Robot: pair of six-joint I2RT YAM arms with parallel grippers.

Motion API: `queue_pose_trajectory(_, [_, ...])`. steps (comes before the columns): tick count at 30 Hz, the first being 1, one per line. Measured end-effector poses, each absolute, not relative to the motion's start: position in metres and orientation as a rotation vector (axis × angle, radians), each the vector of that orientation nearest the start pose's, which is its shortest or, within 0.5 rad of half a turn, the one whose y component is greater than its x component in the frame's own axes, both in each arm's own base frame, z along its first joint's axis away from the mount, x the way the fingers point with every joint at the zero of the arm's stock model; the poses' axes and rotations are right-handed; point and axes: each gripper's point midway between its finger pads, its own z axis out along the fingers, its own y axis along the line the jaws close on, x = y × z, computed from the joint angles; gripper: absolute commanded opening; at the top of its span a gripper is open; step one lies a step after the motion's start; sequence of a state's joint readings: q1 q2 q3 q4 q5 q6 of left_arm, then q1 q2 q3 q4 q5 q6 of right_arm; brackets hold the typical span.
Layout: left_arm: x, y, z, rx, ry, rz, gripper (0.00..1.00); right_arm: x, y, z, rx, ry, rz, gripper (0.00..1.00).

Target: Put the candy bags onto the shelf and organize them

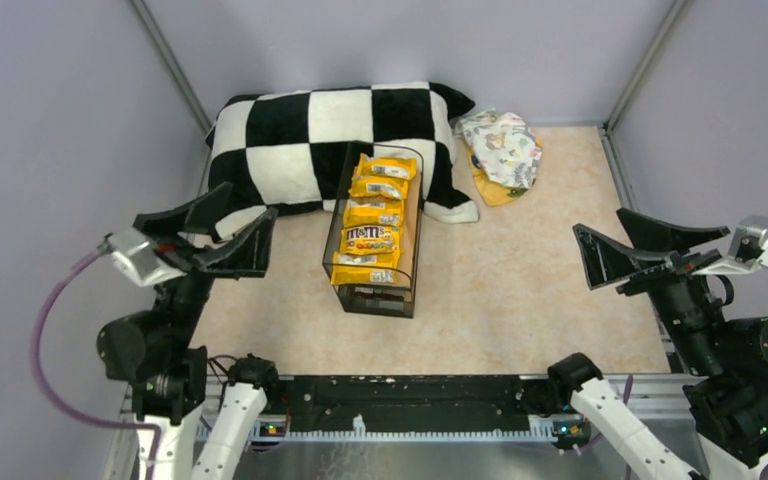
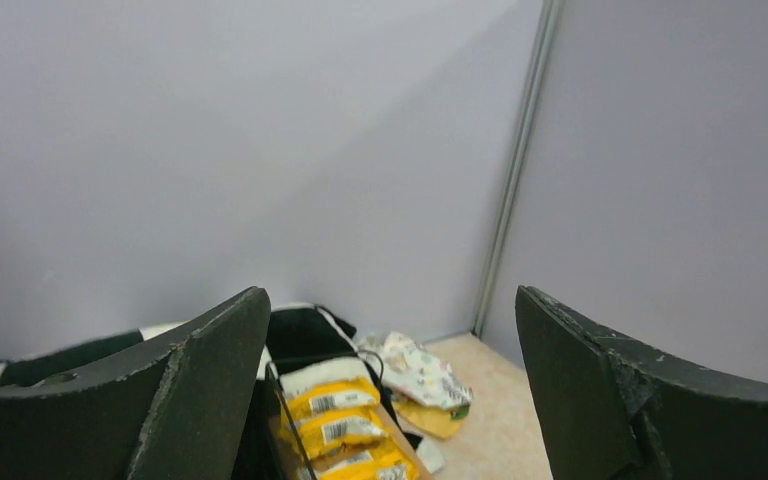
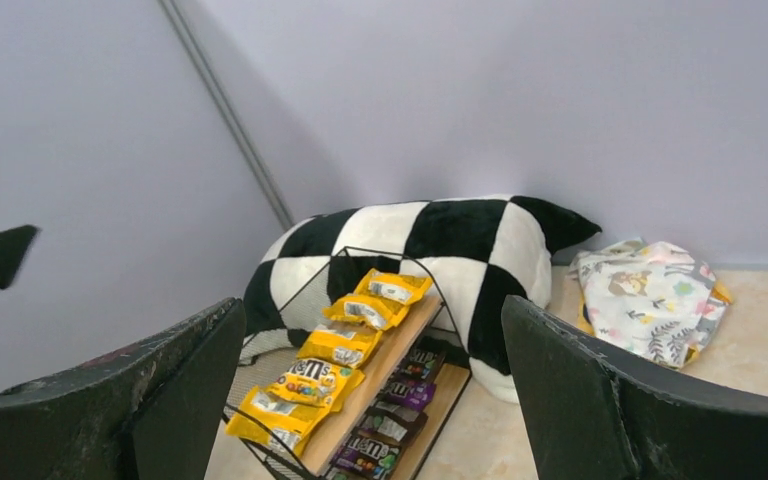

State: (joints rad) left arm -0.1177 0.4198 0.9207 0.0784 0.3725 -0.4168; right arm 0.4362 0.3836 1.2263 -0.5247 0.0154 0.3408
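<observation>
**A:** Where are the candy bags (image 1: 372, 215)?

**B:** All on the shelf (image 3: 385, 375). Five yellow ones lie overlapping in a row along the wooden top board, and dark purple and brown ones (image 3: 400, 395) sit on the lower tier. I see none loose on the worktop (image 1: 520, 290).

**A:** And the arms?

**B:** The left claw (image 1: 252, 200) hovers well to the left of the shelf and the right claw (image 1: 600, 222) well to the right. Both have their fingers spread apart and hold nothing.

**A:** What if one bag needs straightening?

**B:** I'd judge them light, glossy and slippery, with loose candy shifting inside. Pinch the flat crimped end, not the bulging middle, or the film may slide out. A hard squeeze could crush the contents.

**A:** Anything nearby?

**B:** The checkered pillow (image 1: 330, 130) touches the shelf's far end, and the printed cloth (image 1: 502, 145) lies beside it.
</observation>
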Motion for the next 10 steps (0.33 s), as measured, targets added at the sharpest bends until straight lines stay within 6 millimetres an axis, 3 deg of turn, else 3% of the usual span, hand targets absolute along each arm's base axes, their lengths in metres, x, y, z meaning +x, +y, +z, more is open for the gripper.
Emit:
queue_pose_trajectory(2, [0.147,-0.092,0.509,0.177,0.979,-0.649,0.99,0.125,0.066,0.477,-0.027,1.277,0.647,0.99])
queue_pose_trajectory(5, [0.124,-0.085,0.526,0.165,0.916,-0.627,0.99,0.129,0.065,0.47,-0.013,1.308,0.63,0.99])
queue_pose_trajectory(10, [0.116,-0.075,0.533,0.125,0.909,-0.586,0.99,0.138,0.068,0.461,-0.027,1.366,0.603,0.99])
